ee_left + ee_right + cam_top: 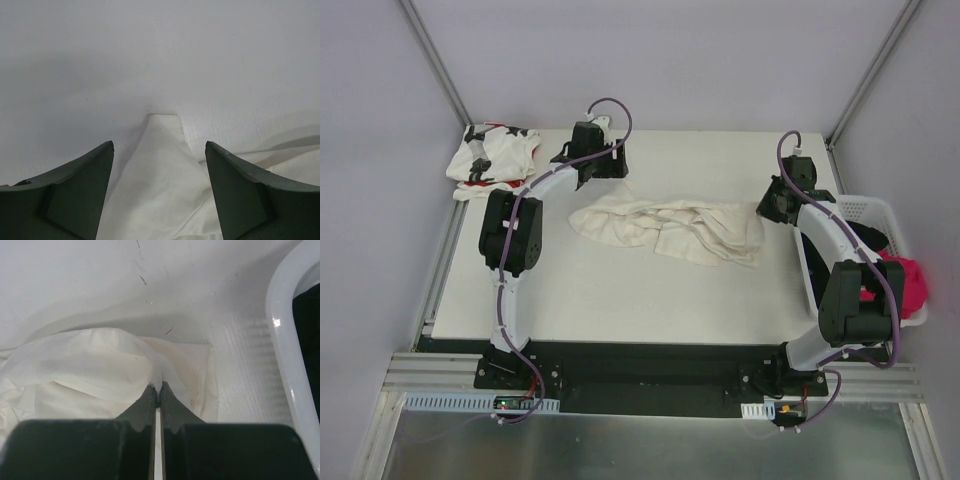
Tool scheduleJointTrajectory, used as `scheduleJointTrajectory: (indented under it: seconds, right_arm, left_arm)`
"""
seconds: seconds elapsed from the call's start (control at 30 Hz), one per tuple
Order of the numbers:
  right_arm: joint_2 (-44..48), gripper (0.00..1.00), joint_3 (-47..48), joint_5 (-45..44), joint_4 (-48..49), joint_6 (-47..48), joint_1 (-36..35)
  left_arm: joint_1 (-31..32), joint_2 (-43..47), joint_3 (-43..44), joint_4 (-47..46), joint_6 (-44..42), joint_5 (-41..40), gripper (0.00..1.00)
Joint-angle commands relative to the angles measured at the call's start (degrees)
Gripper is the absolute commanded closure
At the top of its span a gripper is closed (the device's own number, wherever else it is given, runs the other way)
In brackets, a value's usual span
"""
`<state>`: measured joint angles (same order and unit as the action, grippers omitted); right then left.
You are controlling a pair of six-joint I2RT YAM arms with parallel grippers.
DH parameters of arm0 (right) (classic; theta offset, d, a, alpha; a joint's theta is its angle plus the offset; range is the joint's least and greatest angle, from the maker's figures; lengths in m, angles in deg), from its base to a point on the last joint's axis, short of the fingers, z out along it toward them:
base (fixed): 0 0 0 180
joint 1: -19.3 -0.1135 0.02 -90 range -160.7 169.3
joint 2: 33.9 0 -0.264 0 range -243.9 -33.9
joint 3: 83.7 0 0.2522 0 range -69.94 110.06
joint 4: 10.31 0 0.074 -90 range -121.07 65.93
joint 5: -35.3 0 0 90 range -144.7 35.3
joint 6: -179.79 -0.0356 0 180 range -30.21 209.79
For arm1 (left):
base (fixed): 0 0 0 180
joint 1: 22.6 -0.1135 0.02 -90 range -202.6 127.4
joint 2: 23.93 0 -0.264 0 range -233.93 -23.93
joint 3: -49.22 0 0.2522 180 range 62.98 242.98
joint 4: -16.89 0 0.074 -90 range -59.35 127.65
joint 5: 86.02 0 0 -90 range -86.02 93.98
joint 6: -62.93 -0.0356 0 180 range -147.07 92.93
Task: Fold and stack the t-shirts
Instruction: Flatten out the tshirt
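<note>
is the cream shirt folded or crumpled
Crumpled, not folded: the cream shirt lies in a wrinkled heap, one edge pinched by the shut right end effector.

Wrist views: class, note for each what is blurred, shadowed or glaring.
Left wrist: the open left gripper looks dark and soft-edged, and a faint shadow lies left of the shirt. Right wrist: the right gripper, shut on the shirt, is blurred close up, and a small glare spot marks the basket rim.

We see two matching arms: the left arm [510, 238] and right arm [844, 300] have curved white links between blocky black joint housings, with a purple cable [501, 300] running along each. Close up, the left gripper [159, 144] has dark matte green wedge fingers [75, 195]; the right gripper [158, 386] looks near-black.
</note>
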<state>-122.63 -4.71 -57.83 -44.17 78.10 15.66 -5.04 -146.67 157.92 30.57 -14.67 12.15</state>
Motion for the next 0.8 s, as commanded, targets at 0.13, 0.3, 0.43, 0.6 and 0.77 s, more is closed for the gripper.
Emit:
scheduleJointTrajectory:
  seconds: [0.13, 0.3, 0.43, 0.6, 0.77]
  right_arm:
    - [1.1, 0.99, 0.8, 1.5, 2.0, -0.9, -0.2]
    - [1.5, 0.99, 1.3, 2.0, 2.0, -1.1, -0.2]
    - [2.3, 0.99, 1.3, 1.9, 1.9, -1.0, -0.2]
    - [2.7, 0.99, 1.7, 1.7, 1.9, -1.1, -0.2]
    - [2.7, 0.99, 2.4, 1.6, 1.9, -1.2, -0.1]
  left_arm:
    - [-0.1, -0.8, 0.6, -0.2, 4.3, 4.9, 0.29]
    - [-0.2, -1.0, -0.6, -0.2, 5.8, 4.6, 0.31]
    - [-0.3, -1.3, -1.4, -0.2, 6.7, 4.1, 0.32]
    - [-0.7, -2.9, -0.2, 3.1, 6.9, 3.4, 0.33]
    - [-1.3, -4.8, 1.3, 4.8, 7.2, 4.4, 0.38]
